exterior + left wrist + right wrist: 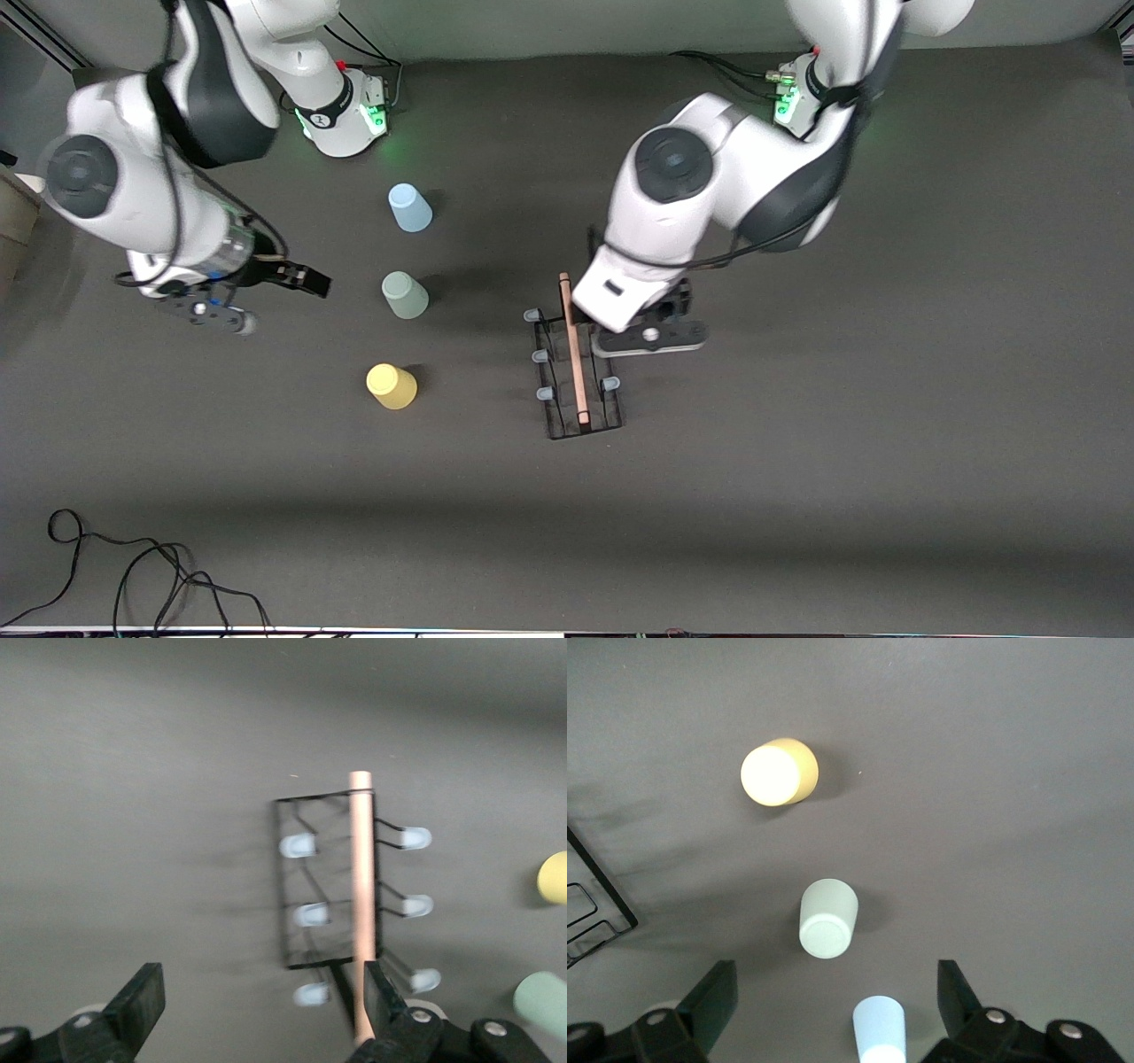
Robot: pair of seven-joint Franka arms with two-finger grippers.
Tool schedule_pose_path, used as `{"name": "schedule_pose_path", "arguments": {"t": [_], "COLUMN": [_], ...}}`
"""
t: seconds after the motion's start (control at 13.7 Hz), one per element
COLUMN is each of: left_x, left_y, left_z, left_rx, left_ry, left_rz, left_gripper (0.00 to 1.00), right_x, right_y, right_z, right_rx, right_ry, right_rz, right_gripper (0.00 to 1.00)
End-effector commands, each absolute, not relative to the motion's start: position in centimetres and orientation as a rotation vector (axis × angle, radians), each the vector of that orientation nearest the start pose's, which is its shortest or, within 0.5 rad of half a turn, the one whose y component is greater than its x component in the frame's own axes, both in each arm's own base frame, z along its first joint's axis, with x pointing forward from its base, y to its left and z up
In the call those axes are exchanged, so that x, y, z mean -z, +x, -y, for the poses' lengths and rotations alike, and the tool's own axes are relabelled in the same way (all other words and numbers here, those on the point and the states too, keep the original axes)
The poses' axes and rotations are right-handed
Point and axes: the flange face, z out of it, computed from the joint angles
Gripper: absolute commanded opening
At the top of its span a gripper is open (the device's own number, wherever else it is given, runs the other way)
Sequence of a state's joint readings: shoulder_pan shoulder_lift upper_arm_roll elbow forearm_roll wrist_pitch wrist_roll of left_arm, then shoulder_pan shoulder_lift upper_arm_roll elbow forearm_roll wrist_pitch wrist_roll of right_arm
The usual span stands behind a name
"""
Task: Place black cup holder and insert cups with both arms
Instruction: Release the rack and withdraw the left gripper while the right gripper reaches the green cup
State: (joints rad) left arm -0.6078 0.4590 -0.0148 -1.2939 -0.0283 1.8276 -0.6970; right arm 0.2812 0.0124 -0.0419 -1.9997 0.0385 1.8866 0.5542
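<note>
Front view shows me the black cup holder (578,377) standing on the dark table (797,496), a thin wire rack with pale blue-capped prongs down both sides and a light wooden rod handle (572,350) along its top. It sits toward the left arm's end of the table from the three cups, which stand mouth down in a row: light blue cup (409,207) farthest from the camera, grey-green cup (405,294) in the middle, yellow cup (391,385) nearest.

My left gripper (257,1005) hangs over the rack's end farthest from the camera, spread wide, one finger (381,992) just beside the rod, pinching nothing. My right gripper (837,1005) hovers beside the cup row toward the right arm's end of the table, also spread and empty.
</note>
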Motion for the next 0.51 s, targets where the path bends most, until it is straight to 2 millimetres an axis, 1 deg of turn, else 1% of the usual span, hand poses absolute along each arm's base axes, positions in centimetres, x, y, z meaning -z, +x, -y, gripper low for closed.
{"name": "schedule_pose_path", "arguments": {"t": [0.0,0.07,0.22,0.36,0.44], "left_x": [-54.1,-55.9,-58.5,-60.1,-60.7], "left_y": [56.8,57.1,57.4,57.7,57.5], "left_z": [34.9,31.9,26.4,20.5,18.2], "left_rx": [0.005,-0.009,-0.041,-0.083,-0.098], "left_ry": [-3.181,-3.174,-3.163,-3.153,-3.151], "left_rz": [0.014,0.007,-0.035,-0.088,-0.093], "left_gripper": [1.0,1.0,1.0,1.0,1.0], "right_x": [-41.1,-39.7,-36.5,-33.7,-32.6], "right_y": [50.5,50.3,49.4,48.3,48.1], "right_z": [-15.2,-15.2,-15.0,-15.8,-15.8], "right_rx": [-0.159,-0.148,-0.114,-0.104,-0.103], "right_ry": [-3.097,-3.094,-3.083,-3.088,-3.089], "right_rz": [-0.535,-0.536,-0.542,-0.516,-0.517], "right_gripper": [1.0,1.0,1.0,1.0,1.0]}}
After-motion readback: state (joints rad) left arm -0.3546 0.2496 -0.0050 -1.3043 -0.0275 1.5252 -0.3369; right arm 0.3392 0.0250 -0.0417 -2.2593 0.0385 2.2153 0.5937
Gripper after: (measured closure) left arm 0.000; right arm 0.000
